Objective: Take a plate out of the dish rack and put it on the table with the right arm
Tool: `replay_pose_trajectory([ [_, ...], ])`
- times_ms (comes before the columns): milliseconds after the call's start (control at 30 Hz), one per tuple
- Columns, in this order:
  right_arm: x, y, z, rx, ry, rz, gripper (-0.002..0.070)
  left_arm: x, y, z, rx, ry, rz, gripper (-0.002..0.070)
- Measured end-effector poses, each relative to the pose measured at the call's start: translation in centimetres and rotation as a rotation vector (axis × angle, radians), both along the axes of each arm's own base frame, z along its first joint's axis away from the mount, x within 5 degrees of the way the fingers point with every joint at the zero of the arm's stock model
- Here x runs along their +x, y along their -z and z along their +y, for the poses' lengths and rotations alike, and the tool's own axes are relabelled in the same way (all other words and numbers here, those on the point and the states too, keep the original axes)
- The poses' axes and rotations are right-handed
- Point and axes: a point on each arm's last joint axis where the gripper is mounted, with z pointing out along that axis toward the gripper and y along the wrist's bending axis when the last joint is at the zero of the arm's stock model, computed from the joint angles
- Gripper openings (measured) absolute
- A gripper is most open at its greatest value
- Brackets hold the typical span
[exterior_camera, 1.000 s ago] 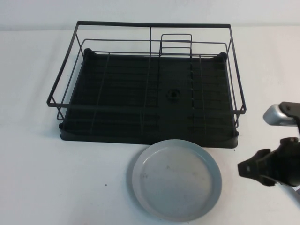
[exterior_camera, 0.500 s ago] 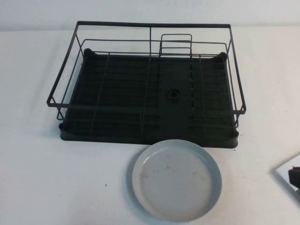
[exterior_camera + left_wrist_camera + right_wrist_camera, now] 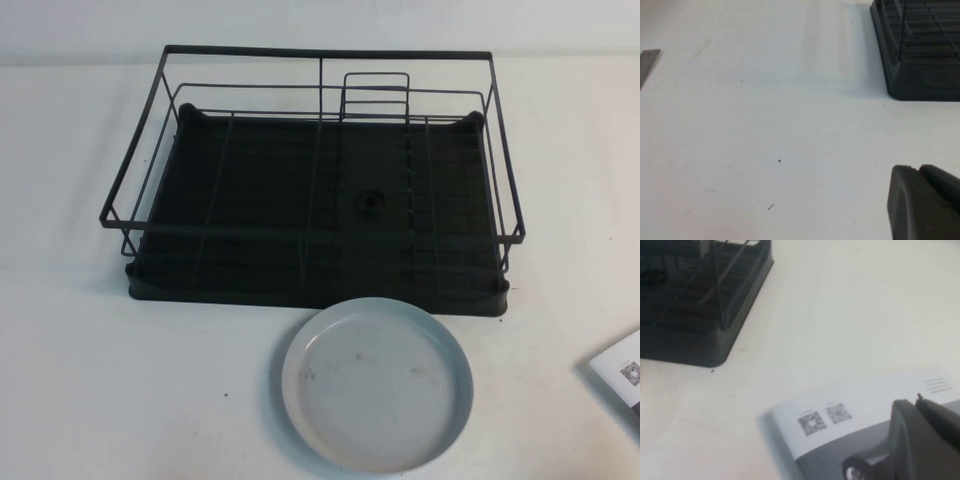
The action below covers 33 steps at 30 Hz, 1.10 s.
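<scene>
The pale grey-blue plate lies flat on the white table, just in front of the black wire dish rack, and nothing holds it. The rack holds no plate. Neither gripper shows in the high view. In the left wrist view my left gripper is shut and empty above bare table, near a corner of the rack's base. In the right wrist view my right gripper is shut and empty above a white card, with a rack corner farther off.
A white card with QR-like marks lies at the table's right edge; it also shows under the right gripper in the right wrist view. A small wire holder stands at the rack's back. A grey strip lies on the table.
My right arm has pulled back to the right and left the high view, which uncovers the white card. The plate and rack have not moved.
</scene>
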Motion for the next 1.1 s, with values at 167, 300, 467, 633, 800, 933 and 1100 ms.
replay_pose_trajectory([
  [167, -1.2, 0.0, -0.2, -0.007, 0.023, -0.115, -0.0018, 0.0, 0.0, 0.0, 0.0, 0.0, 0.0, -0.0006],
  [300, -1.4, 0.4, -0.1, -0.009, 0.012, -0.093, -0.0018, 0.0, 0.0, 0.0, 0.0, 0.0, 0.0, -0.0006],
  [467, -1.4, 0.5, 0.0, -0.006, 0.009, -0.083, -0.0018, 0.0, 0.0, 0.0, 0.0, 0.0, 0.0, -0.0006],
  [633, -1.5, 0.9, 0.1, 0.002, -0.003, -0.036, -0.0018, 0.0, 0.0, 0.0, 0.0, 0.0, 0.0, -0.0006],
  [800, -1.6, 1.3, 0.0, 0.026, 0.019, 0.01, -0.0018, 0.0, 0.0, 0.0, 0.0, 0.0, 0.0, -0.0006],
  [933, -1.6, 1.3, -0.1, 0.033, 0.023, 0.011, -0.0018, 0.0, 0.0, 0.0, 0.0, 0.0, 0.0, -0.0006],
  [1100, -1.6, 1.3, -0.1, 0.036, 0.024, 0.009, -0.0018, 0.0, 0.0, 0.0, 0.0, 0.0, 0.0, -0.0006],
])
